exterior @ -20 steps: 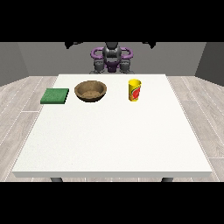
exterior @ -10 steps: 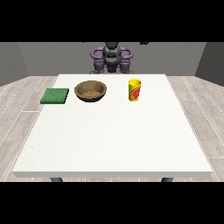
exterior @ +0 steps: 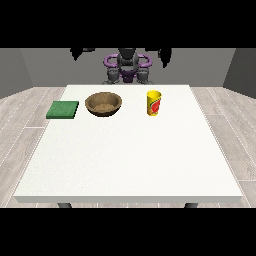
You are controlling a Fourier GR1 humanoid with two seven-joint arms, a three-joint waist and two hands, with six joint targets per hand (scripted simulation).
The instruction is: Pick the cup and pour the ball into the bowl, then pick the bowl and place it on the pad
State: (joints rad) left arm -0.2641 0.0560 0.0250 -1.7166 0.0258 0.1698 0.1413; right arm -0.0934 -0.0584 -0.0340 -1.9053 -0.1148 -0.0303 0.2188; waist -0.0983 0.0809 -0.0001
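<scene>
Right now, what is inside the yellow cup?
The yellow cup stands upright on the white table, right of the wooden bowl. From the front view only its outer wall and rim show; its inside is hidden, so no ball can be confirmed.

Open gap between bowl (exterior: pixel 103 104) and cup (exterior: pixel 154 103)

Grey-black torso (exterior: pixel 128 64), purple rings, black hands (exterior: pixel 165 54)
</scene>
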